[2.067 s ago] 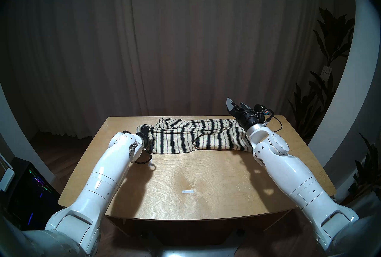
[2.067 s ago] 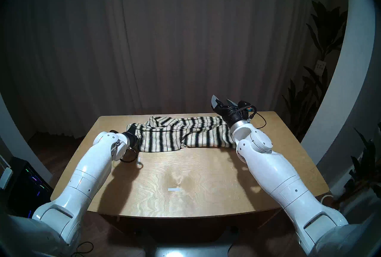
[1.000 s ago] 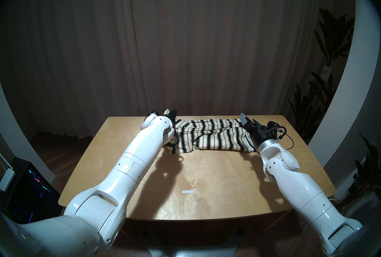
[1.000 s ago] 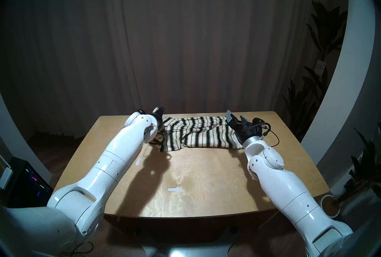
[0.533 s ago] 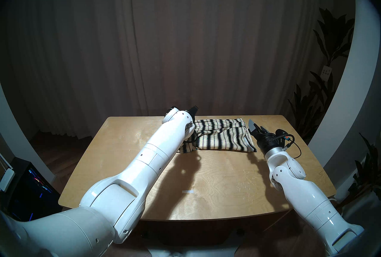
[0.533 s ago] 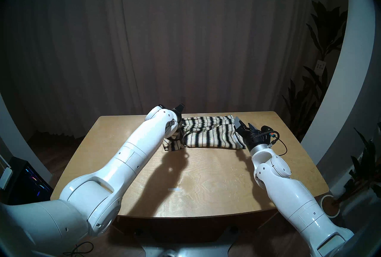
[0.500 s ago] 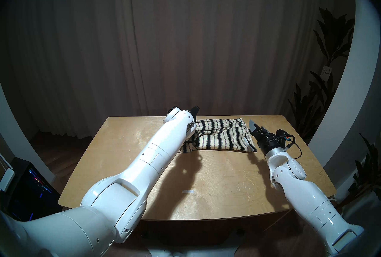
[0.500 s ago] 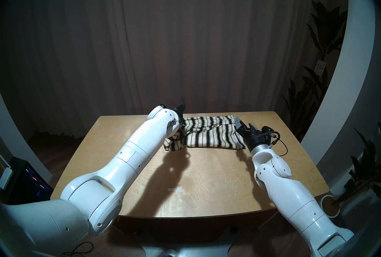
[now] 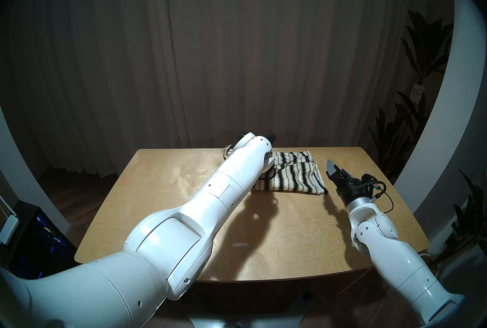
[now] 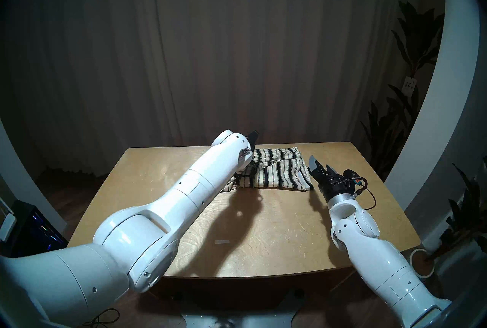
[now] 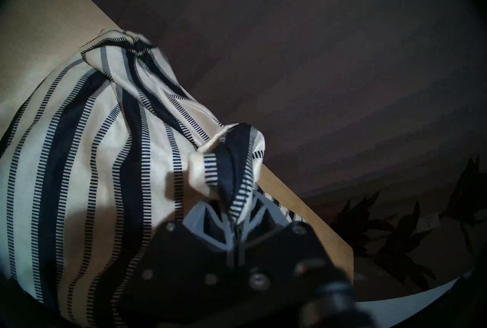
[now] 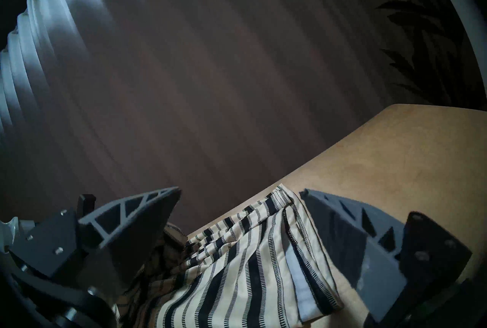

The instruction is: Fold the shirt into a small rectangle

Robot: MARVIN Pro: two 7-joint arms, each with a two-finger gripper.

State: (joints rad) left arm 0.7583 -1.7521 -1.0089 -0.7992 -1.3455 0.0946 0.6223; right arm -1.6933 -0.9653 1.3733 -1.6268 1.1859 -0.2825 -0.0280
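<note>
Moved since earlier: the left tool [image 11: 238, 216] has carried the shirt's left end across toward the right, so the spread strip seen two seconds ago is now a shorter, doubled bundle; the right tool [image 9: 336, 170] has drawn back off the cloth toward the robot.
Shirt: the shirt [image 9: 295, 177] lies at the far right-centre of the desk [image 9: 290, 235], its near edge flat, its left part lifted and hidden behind the left arm.
Left tool: clamped together on a bunched pinch of striped fabric, held above the desk.
Right tool: jaws wide apart, empty, just beside the shirt's right edge and not touching it.
Step in hand: likely laying the carried end over the right half.
Risk, slip: the pinch is a small gathered tuft; the hanging weight could pull it free mid-carry.
Risk, drag: the lower layer is unpinned, so the pull may slide the whole bundle toward the desk's far edge.
Risk, shape: bunched cloth may land as a lump with uneven edges, not a rectangle.
Risk, view: the left arm blocks the head views of the landing spot.
</note>
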